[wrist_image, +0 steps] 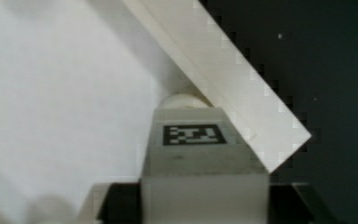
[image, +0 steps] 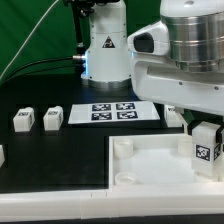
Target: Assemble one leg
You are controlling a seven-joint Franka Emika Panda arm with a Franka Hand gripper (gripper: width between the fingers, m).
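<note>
My gripper (image: 206, 138) is shut on a leg (image: 206, 150), a small white block with a black-and-white marker on its face. It holds the leg upright over the right corner of the large white tray-shaped piece (image: 140, 172). In the wrist view the leg (wrist_image: 197, 150) sits between the two dark fingers (wrist_image: 123, 200). Its far end meets the tray's raised wall (wrist_image: 229, 75), beside the tray's flat floor (wrist_image: 51, 100). Whether the leg's end sits in a corner socket is hidden.
The marker board (image: 112, 112) lies behind the tray. Two loose legs (image: 23, 120) (image: 53, 117) lie on the black table at the exterior view's left, and another shows at the left edge (image: 2, 155). The robot base (image: 105, 50) stands at the back.
</note>
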